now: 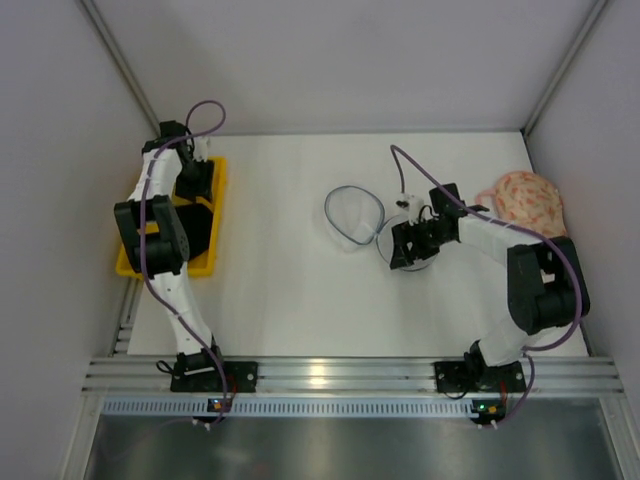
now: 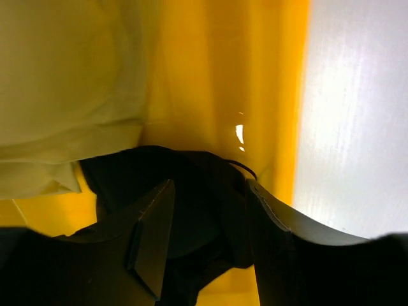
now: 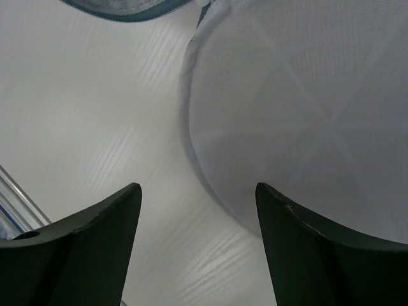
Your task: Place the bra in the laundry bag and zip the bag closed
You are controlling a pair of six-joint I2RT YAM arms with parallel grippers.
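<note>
While the left gripper point(image 2: 207, 223) sits low in the tray point(image 2: 210, 76), its fingers stand at a middling gap on either side of the bra point(image 2: 197, 185). Black fabric fills the space between them, but I cannot tell whether they pinch it. The tray at the table's point(image 1: 290, 300) left edge holds that bra and, beside it, a pale yellow bra point(image 2: 64, 76). Mid-table the bag point(image 1: 352, 212) lies unzipped, its two round mesh halves side by side and touching, well apart from the tray. The right gripper point(image 3: 197, 248) hovers over the right-hand half with its fingers wide, gripping nothing, and the dome's edge shows between them. A floral bra point(image 1: 522, 200) lies loose on the table at the far right.
</note>
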